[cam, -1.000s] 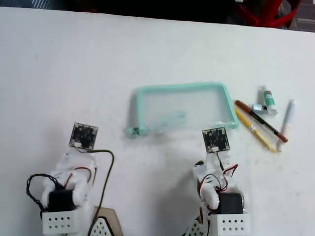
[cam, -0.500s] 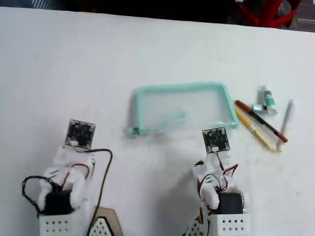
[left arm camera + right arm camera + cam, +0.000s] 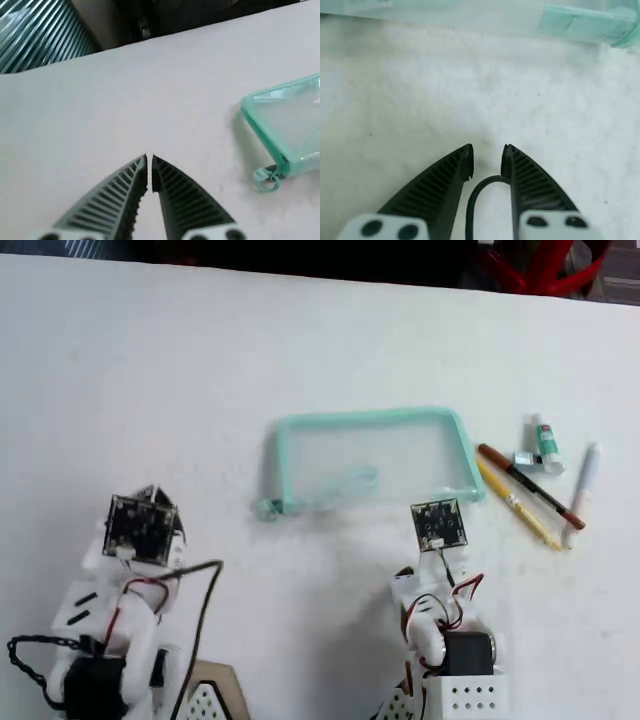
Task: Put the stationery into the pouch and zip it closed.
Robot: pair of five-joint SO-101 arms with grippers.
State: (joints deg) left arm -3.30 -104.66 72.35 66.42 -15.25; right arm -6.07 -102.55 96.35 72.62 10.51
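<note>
A: Any print to read?

B: Only on the small green-and-white tube (image 3: 543,443) near the worktop's (image 3: 200,370) right edge, and it is too small to make out.

A: What else lies there?

B: A brown pen (image 3: 530,485) and a yellow pencil (image 3: 522,504) lie slanted, side by side. Their far ends are just beside the right end of the translucent mint-green zip pouch (image 3: 370,455). A white pen (image 3: 584,478) lies beyond them, near the tube. All four are outside the pouch.

A: And the pouch itself?

B: It lies flat around the middle of the worktop. A faint pale shape shows through its wall, and I cannot tell what it is. The looped zip pull (image 3: 266,177) sticks out at its near left corner. I cannot tell whether the zip is done up.

A: The pincers?

B: The left pincer (image 3: 149,167) hangs over bare worktop toward the near left corner, well apart from the pouch, jaws pressed together. The right pincer (image 3: 486,160) sits just short of the pouch's near edge, slightly spread and holding nothing, with a black cable (image 3: 472,197) looping between its jaws.
</note>
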